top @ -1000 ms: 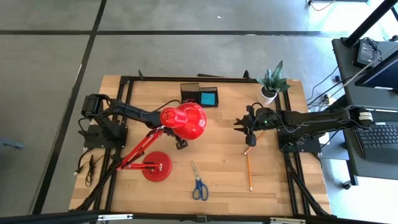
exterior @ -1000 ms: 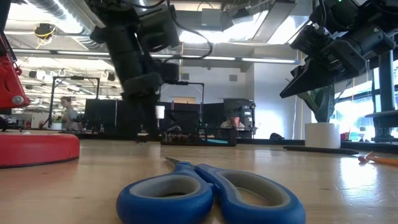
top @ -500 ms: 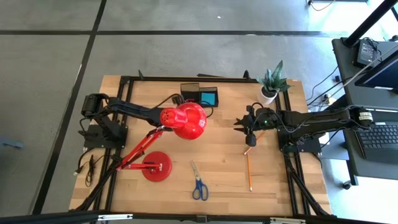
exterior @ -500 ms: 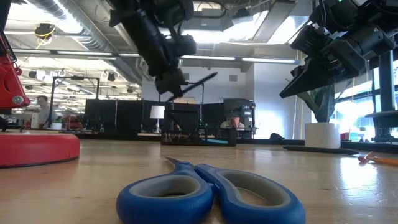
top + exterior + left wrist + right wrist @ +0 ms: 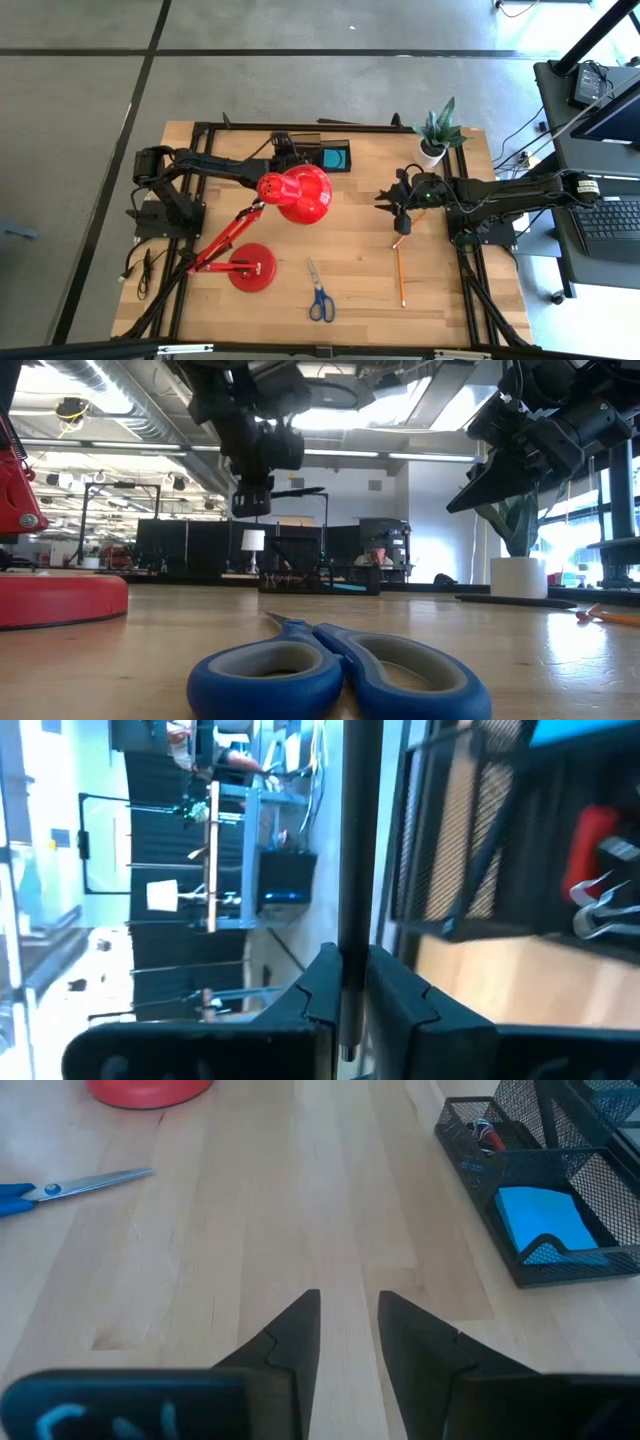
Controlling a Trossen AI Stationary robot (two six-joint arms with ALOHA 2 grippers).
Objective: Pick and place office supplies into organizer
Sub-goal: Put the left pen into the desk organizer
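**Left claw with pen over the organizer**

The left wrist view shows the left claw [image 5: 350, 995] clamped on a slim black pen [image 5: 358, 840], with the mesh organizer [image 5: 480, 830] just beyond its tips. From above, the lamp [image 5: 297, 193] hides little of that claw, which sits at the organizer [image 5: 322, 154]. The right claw [image 5: 348, 1325] hangs narrowly parted and empty; a pencil [image 5: 401, 275] and scissors [image 5: 319, 292] lie below it on the table [image 5: 360, 235]. The organizer's compartments are easy to tell apart.
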